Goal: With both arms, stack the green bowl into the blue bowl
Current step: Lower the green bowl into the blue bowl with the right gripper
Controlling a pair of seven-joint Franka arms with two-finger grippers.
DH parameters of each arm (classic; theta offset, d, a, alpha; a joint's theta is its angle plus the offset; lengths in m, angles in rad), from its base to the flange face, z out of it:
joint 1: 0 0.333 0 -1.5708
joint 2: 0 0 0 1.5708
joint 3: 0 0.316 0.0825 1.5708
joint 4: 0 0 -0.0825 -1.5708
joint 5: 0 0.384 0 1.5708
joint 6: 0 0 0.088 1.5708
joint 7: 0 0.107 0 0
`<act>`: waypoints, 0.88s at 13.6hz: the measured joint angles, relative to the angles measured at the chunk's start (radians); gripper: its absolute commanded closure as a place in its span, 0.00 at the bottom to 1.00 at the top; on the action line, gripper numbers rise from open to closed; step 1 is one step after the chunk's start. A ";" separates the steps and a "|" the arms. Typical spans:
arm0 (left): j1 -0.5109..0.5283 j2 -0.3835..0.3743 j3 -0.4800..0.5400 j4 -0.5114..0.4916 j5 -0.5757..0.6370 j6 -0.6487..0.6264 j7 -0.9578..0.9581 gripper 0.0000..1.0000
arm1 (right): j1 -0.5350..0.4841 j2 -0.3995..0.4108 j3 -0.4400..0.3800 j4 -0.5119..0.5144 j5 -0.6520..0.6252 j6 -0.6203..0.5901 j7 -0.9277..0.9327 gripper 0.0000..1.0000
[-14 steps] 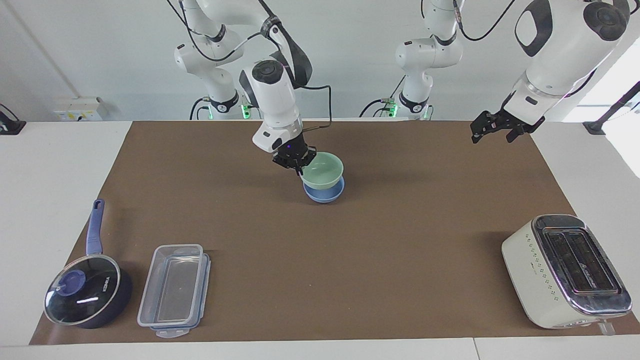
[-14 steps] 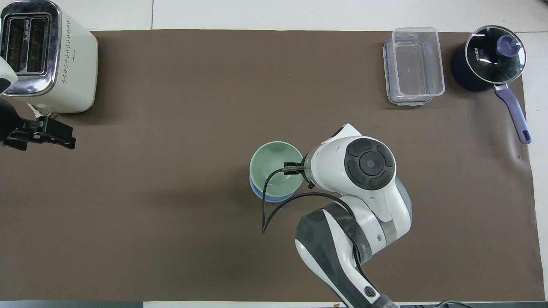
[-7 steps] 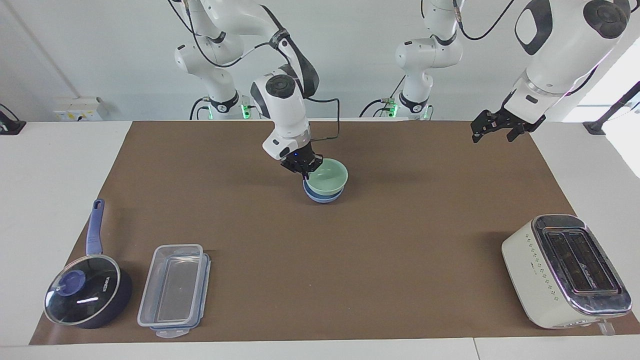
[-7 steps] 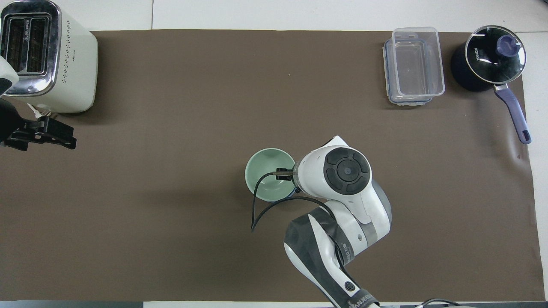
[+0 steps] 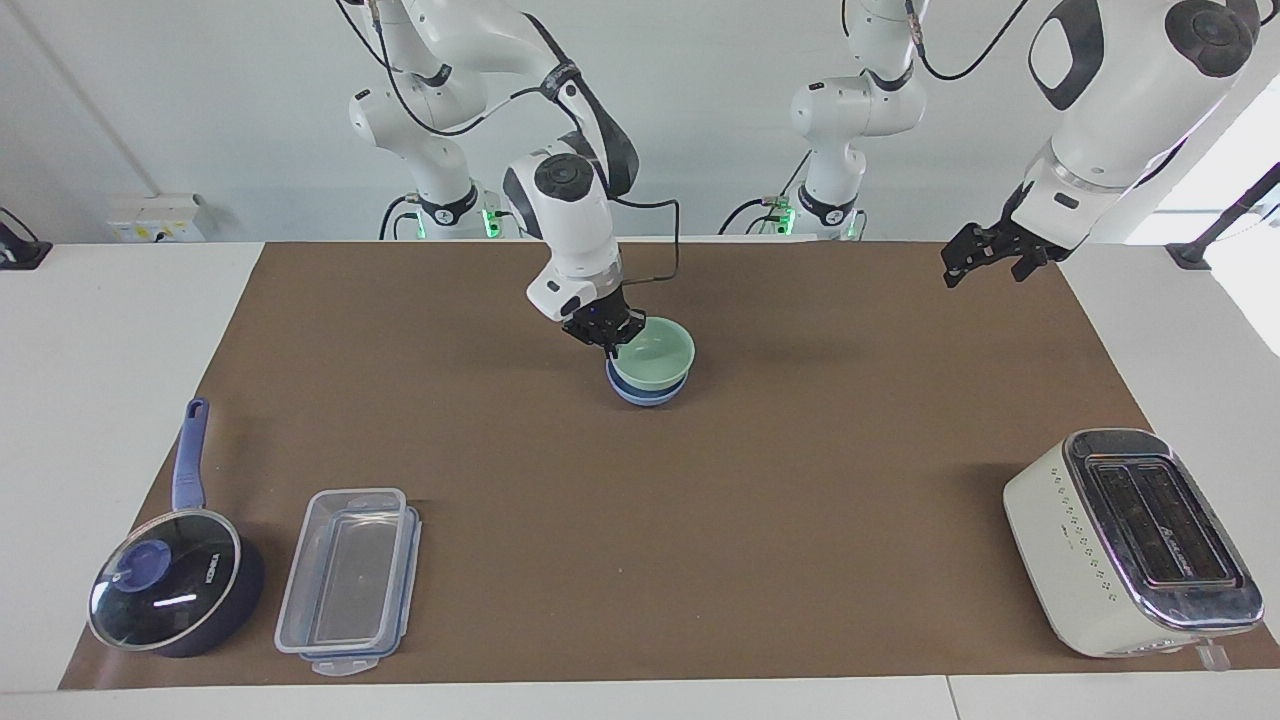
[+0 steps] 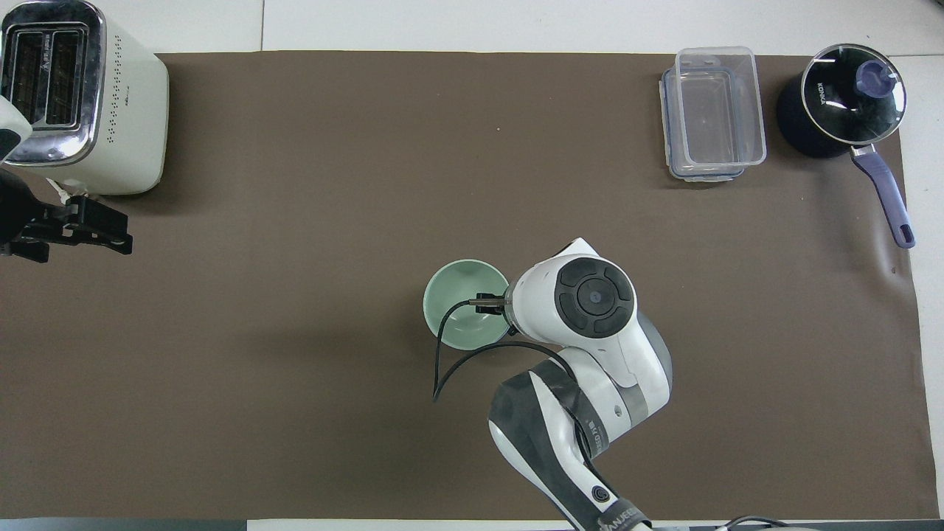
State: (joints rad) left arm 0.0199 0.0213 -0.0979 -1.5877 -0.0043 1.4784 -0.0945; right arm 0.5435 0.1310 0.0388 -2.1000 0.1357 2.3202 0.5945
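Note:
The green bowl (image 5: 657, 352) sits nested in the blue bowl (image 5: 645, 393) on the brown mat, midway between the two arms' ends and toward the robots. Only the blue bowl's lower wall shows below the green rim. In the overhead view the green bowl (image 6: 459, 302) covers the blue bowl almost fully. My right gripper (image 5: 609, 339) is shut on the green bowl's rim, on the side toward the right arm's end. My left gripper (image 5: 985, 262) hangs open and empty in the air over the mat's edge at the left arm's end, where the left arm waits.
A cream toaster (image 5: 1130, 540) stands farthest from the robots at the left arm's end. A clear plastic container (image 5: 345, 580) and a dark navy saucepan with glass lid (image 5: 170, 590) stand farthest from the robots at the right arm's end.
My right gripper lowered the green bowl from a tilted hold above the blue bowl down into it. In the last half second it hardly moved. The left arm stayed put.

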 measured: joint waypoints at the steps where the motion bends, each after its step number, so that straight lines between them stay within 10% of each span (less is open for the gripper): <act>1: 0.000 0.000 0.000 0.000 0.000 0.000 -0.001 0.00 | 0.000 0.000 0.000 0.000 -0.002 0.000 0.000 1.00; 8: 0.000 0.000 -0.001 0.000 -0.009 0.009 0.032 0.00 | 0.000 0.000 -0.001 -0.001 -0.041 0.002 0.000 1.00; 11: 0.000 0.000 -0.001 0.000 -0.015 0.014 0.032 0.00 | 0.000 0.000 -0.003 -0.001 -0.042 0.002 -0.003 0.00; 12: 0.000 0.000 -0.001 0.000 -0.015 0.014 0.032 0.00 | 0.000 -0.002 -0.005 0.000 -0.043 0.002 -0.010 0.00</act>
State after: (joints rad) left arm 0.0195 0.0213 -0.0989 -1.5880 -0.0194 1.4928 -0.0626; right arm 0.5433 0.1293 0.0342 -2.0998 0.0931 2.3220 0.5841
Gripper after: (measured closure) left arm 0.000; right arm 0.789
